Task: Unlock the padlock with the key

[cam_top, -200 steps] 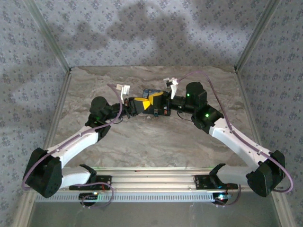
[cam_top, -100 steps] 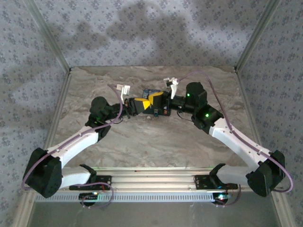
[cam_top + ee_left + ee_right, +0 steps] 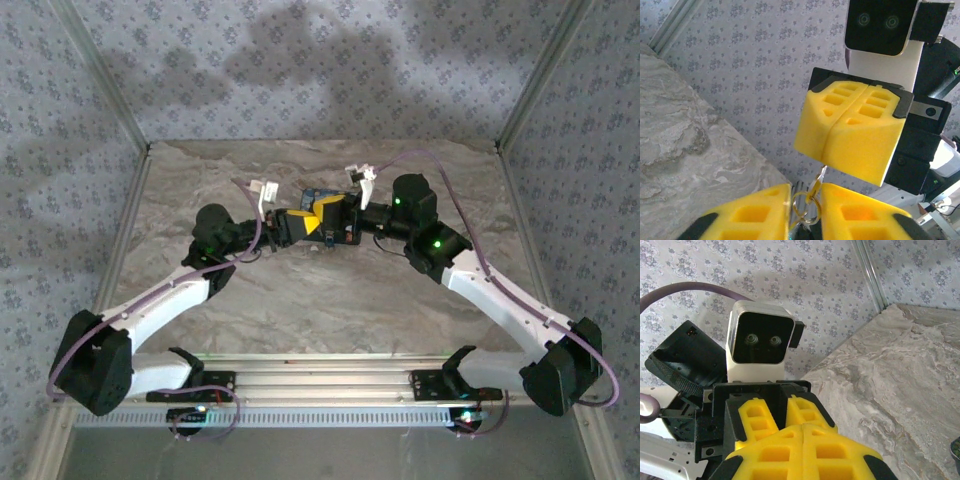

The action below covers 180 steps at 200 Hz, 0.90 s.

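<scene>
While the arms meet nose to nose, left gripper (image 3: 806, 194): jaws narrow, the ring (image 3: 805, 208) sitting in the slit and seeming to touch both pads.
Right gripper (image 3: 842, 131): pads pressed flat together, upper right of the left wrist view.
Key (image 3: 819, 179): bridging the two, ring end low, tip running up into the right pads' seam. It looks pinched there, though the foam hides how deep.
Padlock: can't make it out for sure. A blue shape (image 3: 314, 193) just above the pads in the overhead view may be it.
Table (image 3: 330, 300): marble top, with the grippers over its middle, in the upper half of the overhead frame.
Risk one: two grippers on one small key, so if either arm pulls off-line the key twists or bends.
Risk two: a ring-only hold is loose, and the key could swing or drop once the right pads part.
Risk three: foam hides the tip, so lining up a keyhole looks touchy.
</scene>
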Motion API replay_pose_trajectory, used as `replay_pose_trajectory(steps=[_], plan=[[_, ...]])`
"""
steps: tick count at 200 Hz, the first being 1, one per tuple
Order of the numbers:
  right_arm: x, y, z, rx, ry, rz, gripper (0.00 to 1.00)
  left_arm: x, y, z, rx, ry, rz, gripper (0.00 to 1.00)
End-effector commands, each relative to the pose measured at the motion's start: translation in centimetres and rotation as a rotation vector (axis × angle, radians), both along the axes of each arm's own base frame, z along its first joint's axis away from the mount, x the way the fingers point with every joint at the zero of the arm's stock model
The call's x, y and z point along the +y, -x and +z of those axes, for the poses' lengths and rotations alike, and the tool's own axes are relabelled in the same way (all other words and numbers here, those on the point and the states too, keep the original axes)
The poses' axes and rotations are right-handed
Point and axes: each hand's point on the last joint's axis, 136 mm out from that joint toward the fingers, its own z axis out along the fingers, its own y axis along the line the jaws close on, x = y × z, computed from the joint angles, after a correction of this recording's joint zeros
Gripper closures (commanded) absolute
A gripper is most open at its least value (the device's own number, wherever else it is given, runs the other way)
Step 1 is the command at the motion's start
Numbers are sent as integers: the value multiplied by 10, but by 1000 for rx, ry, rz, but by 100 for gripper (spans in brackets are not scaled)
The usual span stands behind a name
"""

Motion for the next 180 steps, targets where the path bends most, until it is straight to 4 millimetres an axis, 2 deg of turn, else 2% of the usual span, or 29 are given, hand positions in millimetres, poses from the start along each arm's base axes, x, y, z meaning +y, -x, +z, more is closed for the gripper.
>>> replay_pose_trajectory(steps=[1, 31, 71, 74, 97, 115, 148, 180], plan=[[0, 6, 14, -30, -32, 14, 100, -2, 6, 12, -51, 12, -27, 85], [-1, 7, 13, -29, -28, 13, 100, -1, 6, 12, -57, 8, -16, 100], [-4, 7, 6, -14, -13, -2, 100, 3, 7, 8, -74, -23, 12, 100], [-4, 7, 5, -13, -12, -4, 98, 3, 7, 7, -73, -28, 14, 100], [-10, 4, 2, -2, 0, -44, 63, 7, 6, -2, -72, -74, 44, 100], [-16, 1, -1, 10, 15, -81, 49, 12, 5, -13, -73, -129, 83, 100], [-34, -13, -21, 75, 85, -208, 43, 27, 3, -43, -51, -277, 174, 100], [-57, -29, -68, 208, 203, -383, 42, 47, 4, -80, -5, -432, 255, 100]])
